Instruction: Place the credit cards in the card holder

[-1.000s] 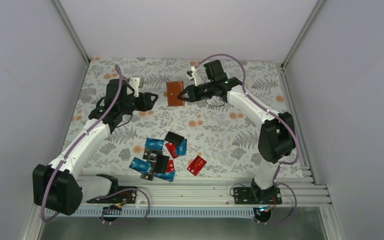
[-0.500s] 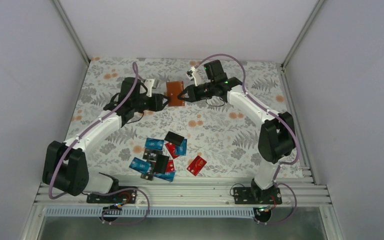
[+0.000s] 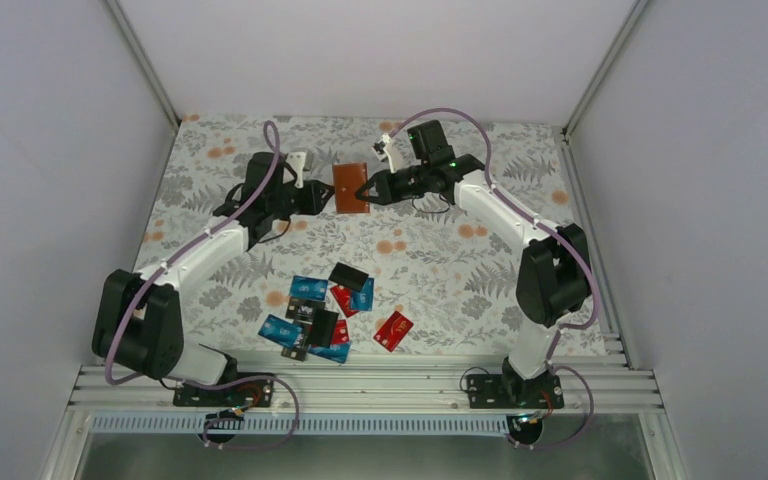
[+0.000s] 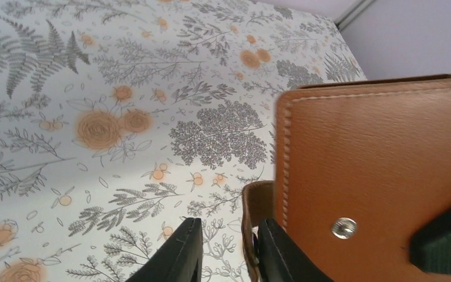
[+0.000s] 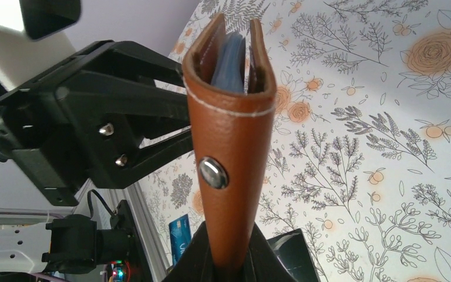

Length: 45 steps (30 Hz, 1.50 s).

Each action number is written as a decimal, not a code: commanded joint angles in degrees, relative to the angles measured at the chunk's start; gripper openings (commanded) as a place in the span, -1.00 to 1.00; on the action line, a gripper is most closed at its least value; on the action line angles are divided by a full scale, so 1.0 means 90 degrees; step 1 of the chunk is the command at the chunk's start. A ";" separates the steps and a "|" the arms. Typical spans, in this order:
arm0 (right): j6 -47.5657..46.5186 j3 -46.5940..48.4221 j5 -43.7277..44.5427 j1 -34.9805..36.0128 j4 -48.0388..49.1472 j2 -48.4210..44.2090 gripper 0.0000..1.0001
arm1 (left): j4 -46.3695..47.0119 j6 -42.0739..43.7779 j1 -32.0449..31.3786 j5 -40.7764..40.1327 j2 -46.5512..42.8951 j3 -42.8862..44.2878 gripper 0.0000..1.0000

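right gripper (image 3: 371, 189) is clamped tight on the card holder (image 3: 350, 187), holding it up off the floral table (image 3: 440, 262) at the far middle, well apart from the credit cards (image 3: 318, 315) heaped near the front edge. one red card (image 3: 394, 330) lies off to the right of that heap.

from above, the holder's long axis runs near to far, with a broad reddish-brown face toward the camera. the right wrist view has it edge-on, sticking straight out from the pinching fingers toward the left gripper (image 3: 322, 194). its two leaves gape slightly at the far end, with greyish-blue sleeves between them.

it is grained tan leather with pale stitching along the rim and a round metal snap (image 5: 213, 173) on the narrow face.

now the left gripper: its jaws are narrowed, straddling the edge of one leaf. a gap shows between one finger (image 4: 183, 249) and the leather, so there's no pinch yet.
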 commanded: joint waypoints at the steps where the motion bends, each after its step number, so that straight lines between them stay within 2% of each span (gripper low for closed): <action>1: -0.0072 0.0072 -0.0111 -0.0001 -0.0051 0.0000 -0.91 | 0.0291 0.0031 0.0000 -0.0026 0.0131 0.0126 -0.56; 5: -0.0053 0.0033 -0.0127 -0.0002 0.0002 0.0058 -0.91 | 0.0447 0.0112 -0.0002 0.0204 0.0129 0.0085 -0.94; 14: 0.0073 -0.0671 0.0023 0.0002 0.0520 0.0417 -0.91 | 0.0495 0.0017 0.0002 0.0129 0.0062 -0.0556 -0.95; 21: 0.0163 -0.0497 0.0320 -0.0118 0.0334 0.1342 -0.86 | 0.0565 -0.0094 -0.0003 0.0129 0.0598 -0.0509 -0.95; 26: 0.0282 -0.0509 0.0244 -0.0465 0.0242 0.1881 -0.59 | 0.0486 -0.0060 -0.0071 0.0227 0.1092 -0.0187 -0.95; 30: 0.0259 -0.0541 0.0381 -0.0679 0.0190 0.2016 -0.05 | 0.0273 -0.0062 -0.0160 0.0212 0.1508 0.0188 -0.95; 34: 0.0270 -0.0596 0.1157 -0.0777 0.0037 0.1918 0.27 | 0.0017 -0.0161 -0.0222 0.0152 0.1802 0.0459 -0.95; 38: 0.0303 -0.0654 0.1379 -0.0773 0.0015 0.1677 0.42 | -0.0220 -0.0244 -0.0264 0.0171 0.2039 0.0650 -0.95; 45: 0.0330 -0.0477 0.1013 -0.0563 0.0046 0.1356 0.46 | -0.0283 -0.0210 -0.0392 0.0180 0.2038 0.0715 -0.95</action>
